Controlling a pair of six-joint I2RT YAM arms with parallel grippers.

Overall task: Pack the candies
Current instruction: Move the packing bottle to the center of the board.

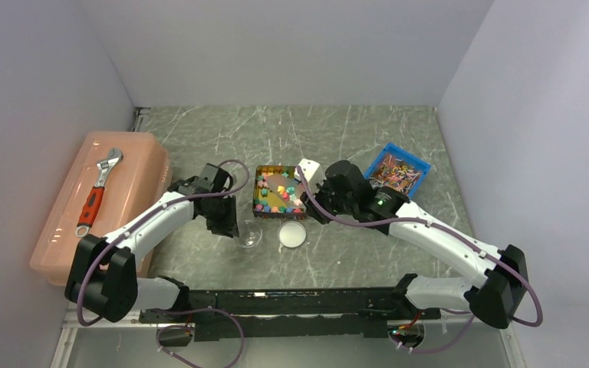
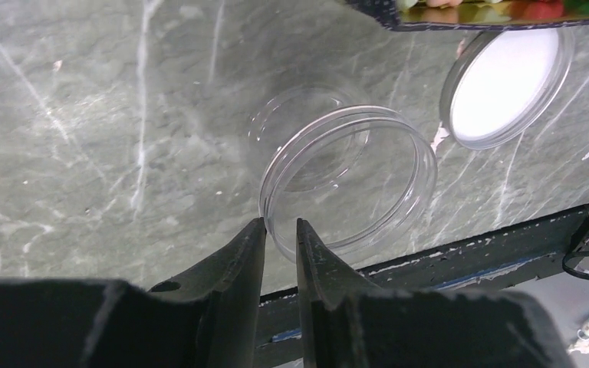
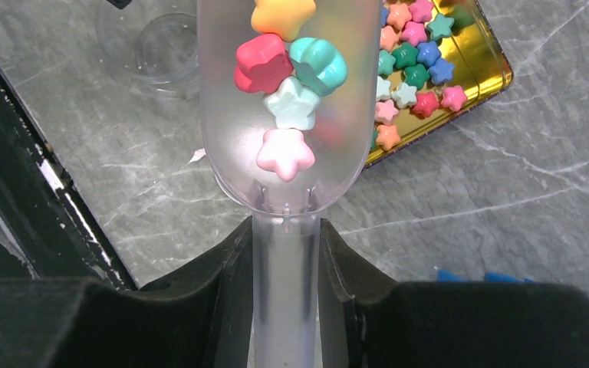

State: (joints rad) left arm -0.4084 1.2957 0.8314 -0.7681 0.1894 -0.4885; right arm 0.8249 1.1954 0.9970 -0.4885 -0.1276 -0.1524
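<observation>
The candies [image 1: 278, 193] are small pastel stars lying in a gold tray [image 1: 258, 172] at mid table. My right gripper [image 1: 314, 196] is shut on the handle of a clear plastic scoop [image 3: 285, 153]. Several candies [image 3: 290, 84] lie in the scoop's bowl, which is held above the tray [image 3: 498, 73]. A clear empty jar [image 1: 251, 234] stands just in front of the tray. My left gripper [image 2: 280, 230] is closing on the jar's left rim [image 2: 349, 180], one finger outside and one inside. The jar also shows in the right wrist view [image 3: 153, 46].
The jar's white lid [image 1: 292, 234] lies right of the jar, and shows in the left wrist view [image 2: 506, 84]. A blue bin [image 1: 416, 164] of small mixed items sits at the back right. A pink lidded box [image 1: 123, 165] with a red-handled wrench [image 1: 98, 190] on it stands at the left.
</observation>
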